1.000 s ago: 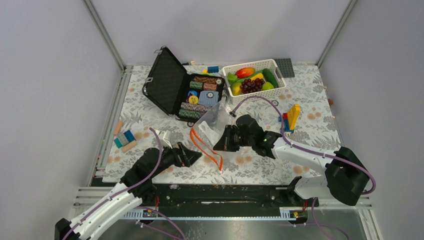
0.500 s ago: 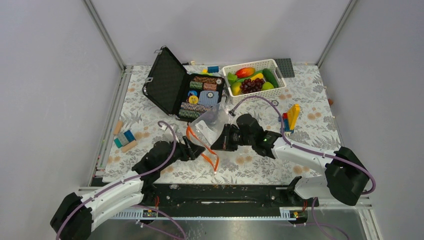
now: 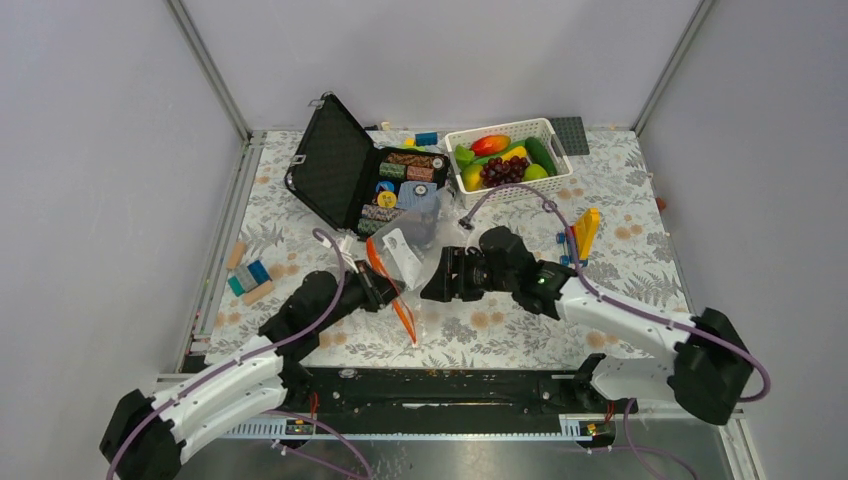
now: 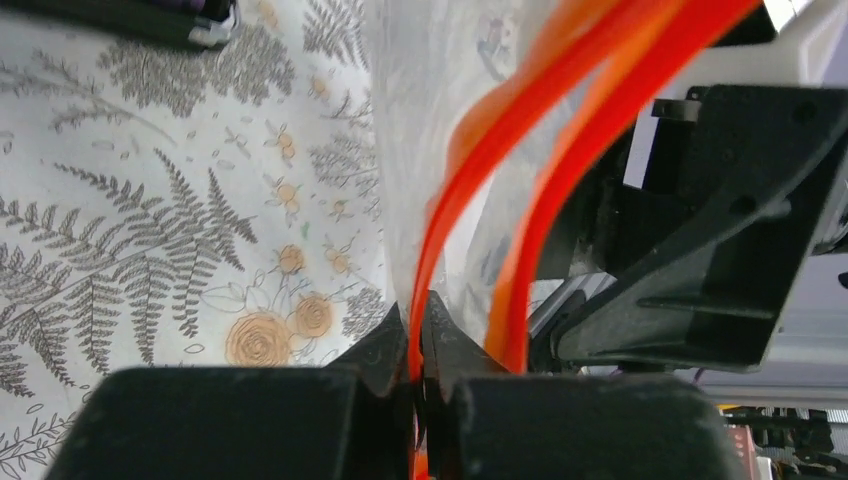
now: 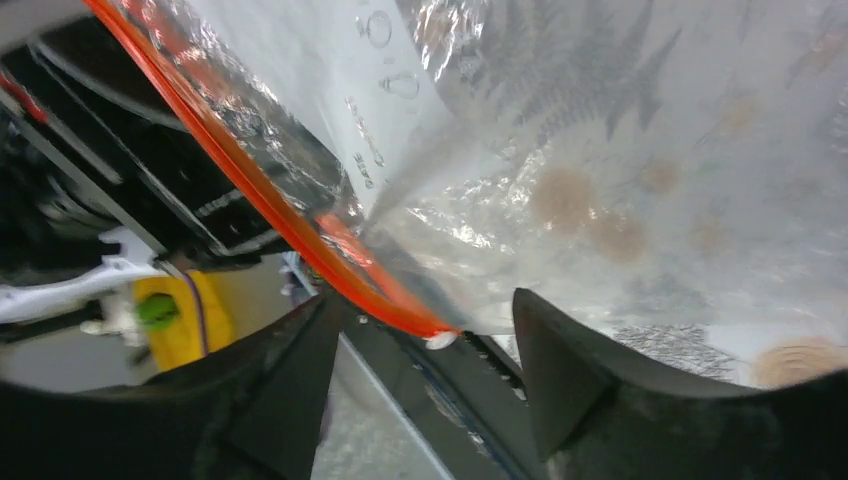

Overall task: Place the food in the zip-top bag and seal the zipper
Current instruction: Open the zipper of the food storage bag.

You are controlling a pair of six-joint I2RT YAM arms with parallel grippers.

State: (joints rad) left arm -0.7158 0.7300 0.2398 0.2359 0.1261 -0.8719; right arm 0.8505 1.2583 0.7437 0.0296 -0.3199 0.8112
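One grip only: my left pincer (image 4: 418, 345) clamped on the zipper (image 4: 520, 95) of the zip-top bag (image 3: 415, 250) mid-bench, my right pincer (image 5: 420, 340) apart round its mouth, so the bag could sag shut or slip from me; food (image 3: 500, 160) sits in the basket (image 3: 500, 127) at 1 o'clock.

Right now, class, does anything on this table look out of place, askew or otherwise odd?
The zip-top bag is held up crumpled and tilted, its mouth gaping: the two strips of the zipper stand apart, with the left tool pinching one. Loose toy bricks also lie scattered near the left edge of the table.
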